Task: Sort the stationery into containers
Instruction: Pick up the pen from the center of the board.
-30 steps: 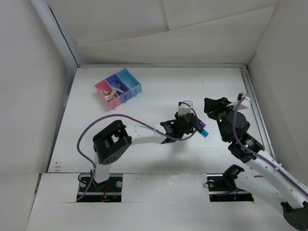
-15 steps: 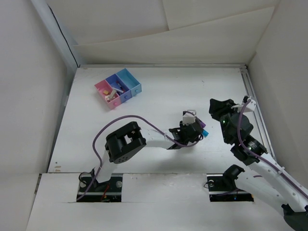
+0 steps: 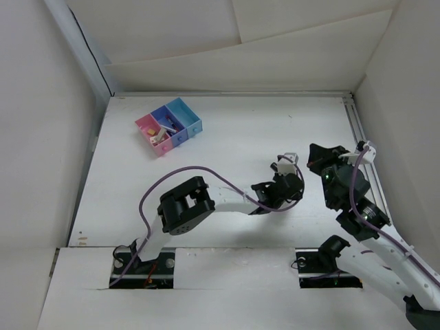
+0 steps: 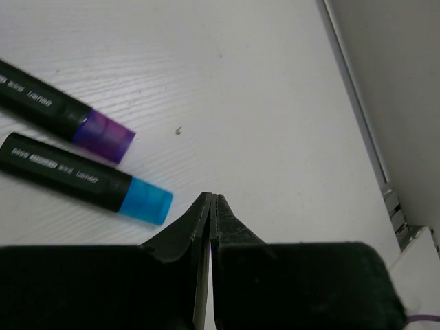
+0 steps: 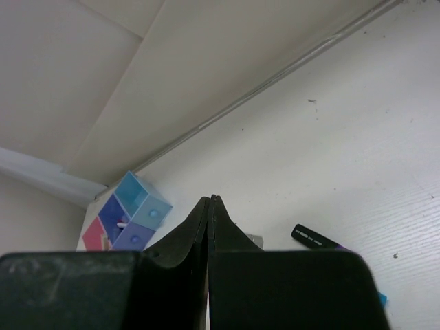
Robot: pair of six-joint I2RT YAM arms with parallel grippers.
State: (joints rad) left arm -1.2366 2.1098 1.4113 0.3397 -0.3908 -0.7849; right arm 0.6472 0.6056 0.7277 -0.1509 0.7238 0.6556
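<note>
Two pickups pending: purple-ended marker (image 4: 62, 113) and cyan-ended marker (image 4: 82, 180), frame left; my left gripper (image 4: 212, 206), clenched empty, must open over one.

The white table (image 3: 234, 130) bears a purple-ended marker (image 4: 63, 111), a cyan-ended marker (image 4: 81, 180) and joined bins (image 3: 194, 128).

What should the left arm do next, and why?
Probably open the left end effector and slide it toward the cyan-tipped marker. It is pressed shut on nothing, while that marker and the purple-tipped marker lie loose on the table, far from the bins.
</note>
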